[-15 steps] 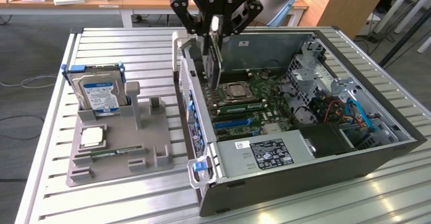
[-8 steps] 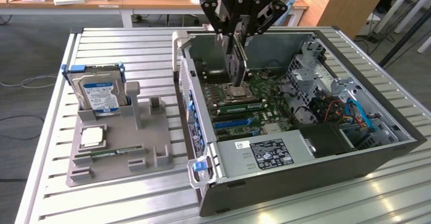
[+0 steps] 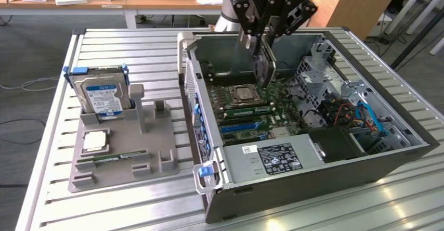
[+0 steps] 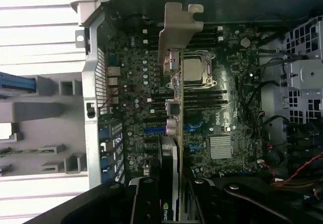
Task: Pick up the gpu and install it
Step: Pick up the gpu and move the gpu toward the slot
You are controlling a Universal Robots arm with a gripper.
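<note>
The gripper (image 3: 268,34), partly closed, clamps the gpu (image 3: 263,67) upright on edge over the motherboard (image 3: 260,103), toward the far side of the open computer case (image 3: 326,174). The fingers hide only part of the card's top edge. Whether its lower edge touches a slot cannot be told.

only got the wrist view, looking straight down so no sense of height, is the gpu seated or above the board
Observer: Above it. The gpu hangs upright, its lower edge apparently short of the motherboard.
Operator: how's the pincer holding it
Observer: The pincer clamps the card's top edge from both sides.
Operator: what's in the parts holder
Observer: A hard drive stands upright in the gray holder; a memory stick lies flat there.
</note>
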